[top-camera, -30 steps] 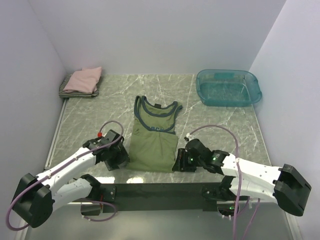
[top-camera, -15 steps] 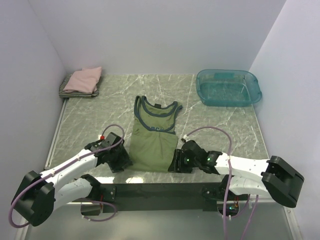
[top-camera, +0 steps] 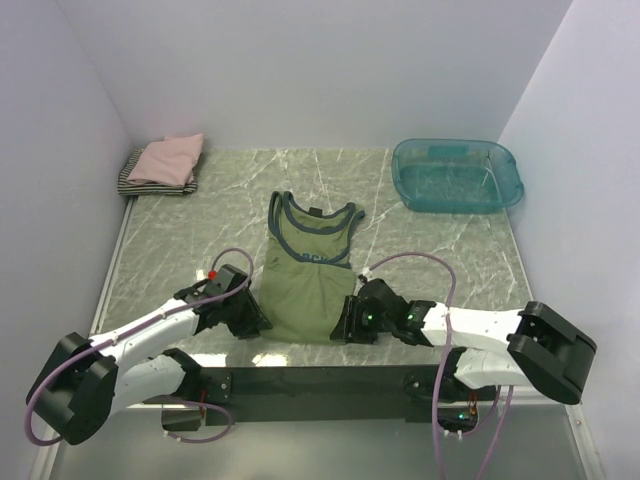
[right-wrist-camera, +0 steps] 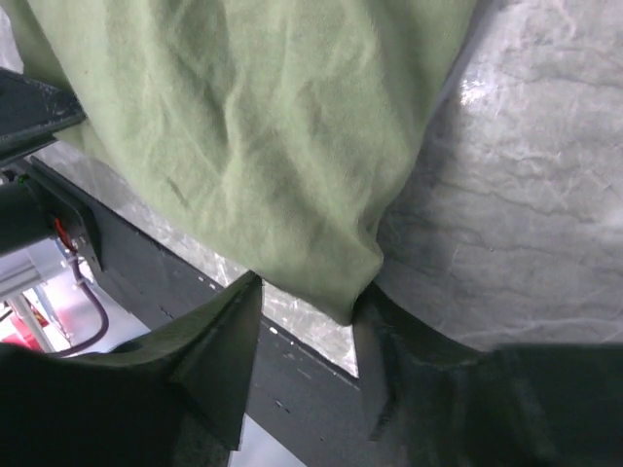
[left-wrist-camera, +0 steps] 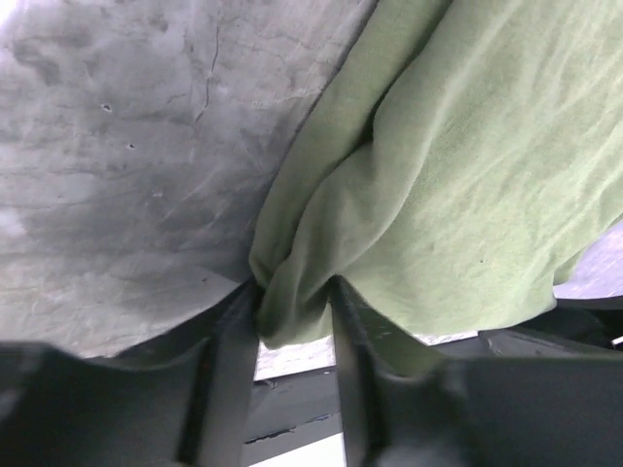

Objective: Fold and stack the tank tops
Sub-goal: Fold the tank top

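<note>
While the left gripper (left-wrist-camera: 292, 304) is closing on the near-left hem corner of the olive-green tank top (top-camera: 305, 290), the cloth bunches into a thick fold between its two fingers, seen close in the left wrist view. Right gripper (right-wrist-camera: 307, 309) sits at the near-right hem corner; the cloth tip lies between its fingers and touches both. Cannot tell if it is squeezing or only straddling the cloth.

From above, the left gripper (top-camera: 250, 318) and the right gripper (top-camera: 347, 322) are low at the table (top-camera: 180, 240), one at each bottom corner of the shirt. Both arms reach in from the near edge.

Olive-green tank top lies flat mid-table, neck and straps toward the far side, navy trim at neck and armholes. Its hem is near the black base rail (top-camera: 320, 380).

Far-left corner: a folded pink tank top (top-camera: 168, 158) rests on a folded black-white striped tank top (top-camera: 130, 178), well apart from the olive one. Far right: a teal plastic tub (top-camera: 505, 190), apart from all the cloth.
</note>
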